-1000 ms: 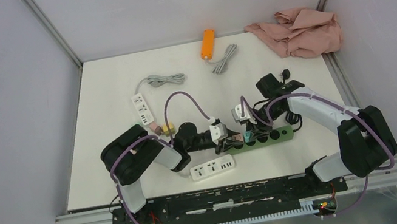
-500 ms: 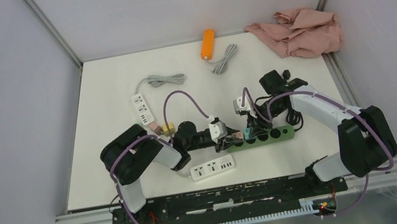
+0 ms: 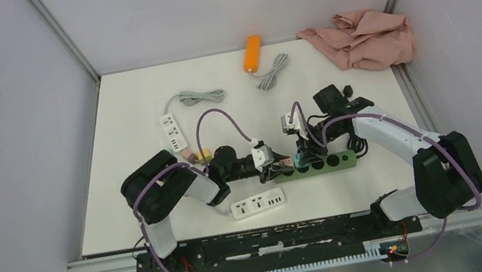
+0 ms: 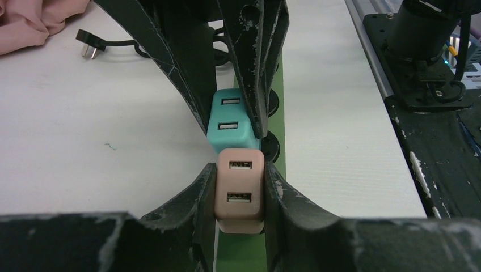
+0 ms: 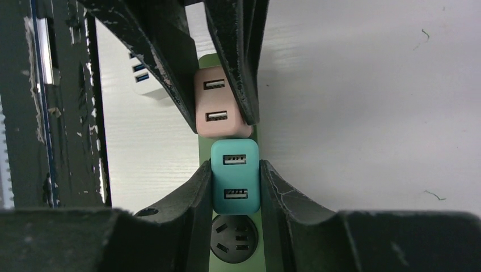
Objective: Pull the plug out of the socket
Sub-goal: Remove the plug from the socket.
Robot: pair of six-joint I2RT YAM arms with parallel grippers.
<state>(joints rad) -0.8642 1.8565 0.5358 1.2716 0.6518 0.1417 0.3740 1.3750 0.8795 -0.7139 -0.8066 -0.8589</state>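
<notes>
A green power strip [image 3: 329, 163] lies at the table's front centre. A pink USB plug [image 4: 239, 190] and a teal USB plug [image 5: 235, 175] sit side by side in its sockets. My left gripper [image 4: 240, 192] is shut on the pink plug, one finger on each side. My right gripper [image 5: 235, 184] is shut on the teal plug, facing the left gripper. In the top view both grippers, left [image 3: 275, 165] and right [image 3: 298, 152], meet over the strip's left end. An empty black socket [image 5: 233, 237] shows just right of the teal plug.
A white power strip [image 3: 258, 204] lies in front of the green one, another white strip [image 3: 173, 130] to the left rear. An orange strip [image 3: 252, 52] and grey cable [image 3: 273, 70] lie at the back, a pink cloth [image 3: 363, 38] at the back right. A black cable [image 4: 113, 44] trails right.
The right gripper keeps its hold on the teal plug. The green strip has shifted slightly with it. The left gripper keeps its hold on the pink plug.
</notes>
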